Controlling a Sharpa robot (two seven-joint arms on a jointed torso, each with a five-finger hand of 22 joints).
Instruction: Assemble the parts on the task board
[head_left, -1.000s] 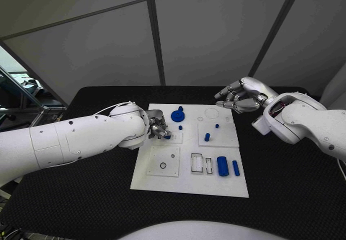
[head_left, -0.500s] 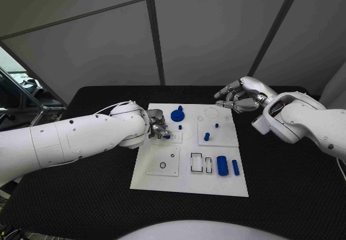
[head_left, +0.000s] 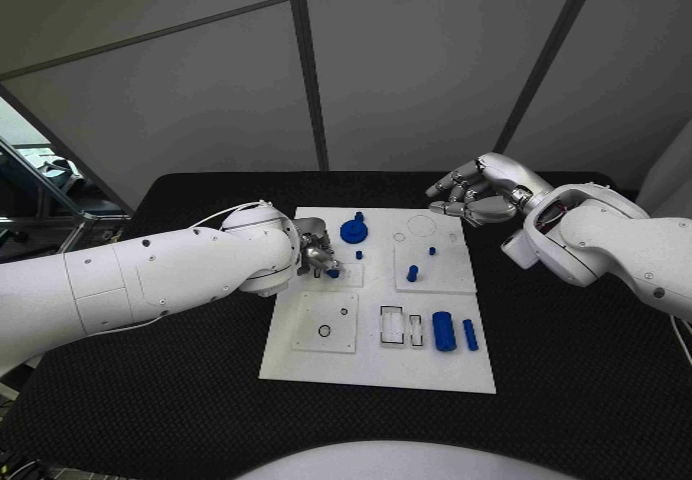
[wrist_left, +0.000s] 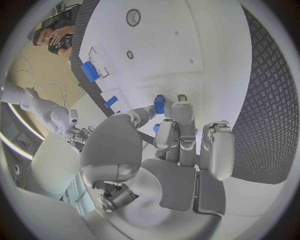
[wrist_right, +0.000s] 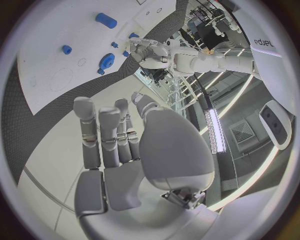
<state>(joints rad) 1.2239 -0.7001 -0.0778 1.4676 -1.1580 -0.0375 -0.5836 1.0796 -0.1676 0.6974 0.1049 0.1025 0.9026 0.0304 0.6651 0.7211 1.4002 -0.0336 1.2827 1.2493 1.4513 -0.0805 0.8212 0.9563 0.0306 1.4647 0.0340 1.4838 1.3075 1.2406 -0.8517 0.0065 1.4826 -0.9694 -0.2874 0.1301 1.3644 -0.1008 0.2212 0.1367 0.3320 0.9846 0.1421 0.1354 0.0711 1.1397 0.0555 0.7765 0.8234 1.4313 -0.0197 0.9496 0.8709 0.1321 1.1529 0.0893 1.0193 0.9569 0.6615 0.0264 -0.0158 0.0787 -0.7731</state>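
Black bench carries the half-built white task board: left robot hand pinches a small blue peg, right robot hand hovers spread and empty, blue cylinders lying unplaced.

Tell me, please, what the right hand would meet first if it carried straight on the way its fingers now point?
Probably the task board. The right hand, holding nothing, hovers off the board's far right corner, fingers aimed over its far end. The blue gear-like part lies roughly in that line, but height above the board is unclear.
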